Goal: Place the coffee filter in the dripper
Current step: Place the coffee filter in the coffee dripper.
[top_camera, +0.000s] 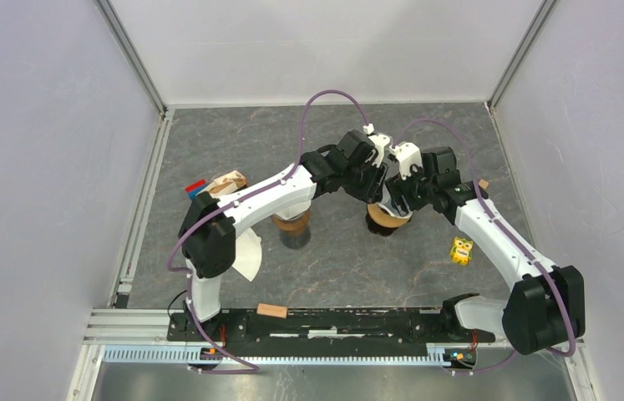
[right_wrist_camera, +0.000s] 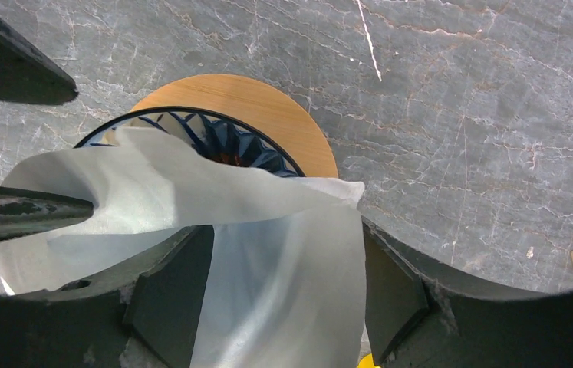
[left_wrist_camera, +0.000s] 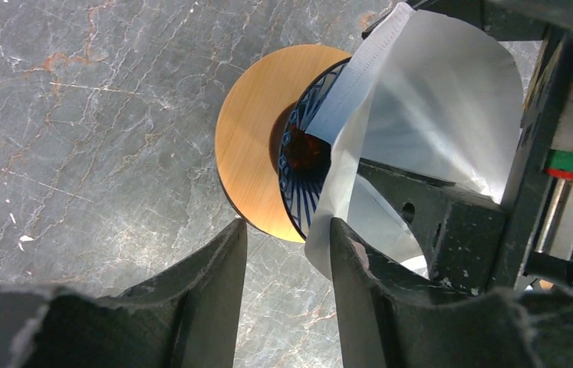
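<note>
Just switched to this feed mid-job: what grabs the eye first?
The white filter billows over the blue dripper on its wooden ring, mid-table, not yet seated. Both arms meet over it: the right gripper straddles the filter, and the left gripper hangs open at its edge.

worktop: grey marbled stone-look worktop point(top_camera: 333, 267)
right side: small yellow patterned packet point(top_camera: 460, 250), lying alone
left side: red-and-blue block point(top_camera: 196, 187) just beside light wooden block point(top_camera: 229, 181)
front rail: small tan wooden block point(top_camera: 271, 311)

Grey veined stone tabletop point(top_camera: 337, 271), plain pale walls point(top_camera: 32, 167), aluminium front rail point(top_camera: 333, 355).
</note>
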`<state>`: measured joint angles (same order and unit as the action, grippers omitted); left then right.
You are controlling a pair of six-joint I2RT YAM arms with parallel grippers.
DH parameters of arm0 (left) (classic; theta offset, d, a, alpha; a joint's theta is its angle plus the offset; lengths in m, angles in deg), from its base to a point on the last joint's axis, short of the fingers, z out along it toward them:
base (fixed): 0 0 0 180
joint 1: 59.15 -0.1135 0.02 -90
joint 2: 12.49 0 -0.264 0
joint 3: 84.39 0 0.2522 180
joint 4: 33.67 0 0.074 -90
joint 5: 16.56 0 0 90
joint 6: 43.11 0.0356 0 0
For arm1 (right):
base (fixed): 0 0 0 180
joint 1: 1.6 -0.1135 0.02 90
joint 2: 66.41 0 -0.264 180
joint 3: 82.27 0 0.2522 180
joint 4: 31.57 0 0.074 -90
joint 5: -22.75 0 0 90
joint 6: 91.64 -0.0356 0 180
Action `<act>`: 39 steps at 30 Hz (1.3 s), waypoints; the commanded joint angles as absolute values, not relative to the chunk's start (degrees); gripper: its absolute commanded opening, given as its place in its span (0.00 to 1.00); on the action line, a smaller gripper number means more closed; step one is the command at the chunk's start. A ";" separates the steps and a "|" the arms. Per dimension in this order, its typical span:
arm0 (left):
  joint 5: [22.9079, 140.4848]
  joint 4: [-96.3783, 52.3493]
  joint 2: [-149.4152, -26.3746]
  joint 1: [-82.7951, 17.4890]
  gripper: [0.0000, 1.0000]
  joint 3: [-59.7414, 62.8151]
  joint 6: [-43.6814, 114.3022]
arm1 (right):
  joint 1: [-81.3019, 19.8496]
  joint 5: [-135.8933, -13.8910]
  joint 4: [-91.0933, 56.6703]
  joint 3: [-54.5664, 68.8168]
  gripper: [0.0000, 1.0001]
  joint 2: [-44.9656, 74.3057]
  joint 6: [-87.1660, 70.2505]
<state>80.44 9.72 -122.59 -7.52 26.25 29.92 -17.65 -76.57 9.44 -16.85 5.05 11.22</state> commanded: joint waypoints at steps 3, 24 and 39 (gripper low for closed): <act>79.97 7.01 -120.53 -6.96 0.54 27.10 33.42 | -17.69 -77.67 7.87 -13.77 0.73 5.61 10.49; 82.58 4.48 -120.83 -6.95 0.64 28.77 34.68 | -17.69 -79.14 8.99 -10.97 0.75 6.13 10.00; 81.05 3.41 -121.17 -6.95 0.56 28.07 37.86 | -17.71 -81.01 11.45 -11.19 0.78 4.74 14.05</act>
<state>80.33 7.84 -122.48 -7.93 26.55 33.57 -17.02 -79.44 11.80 -13.53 5.75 12.95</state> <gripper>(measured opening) 0.516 0.778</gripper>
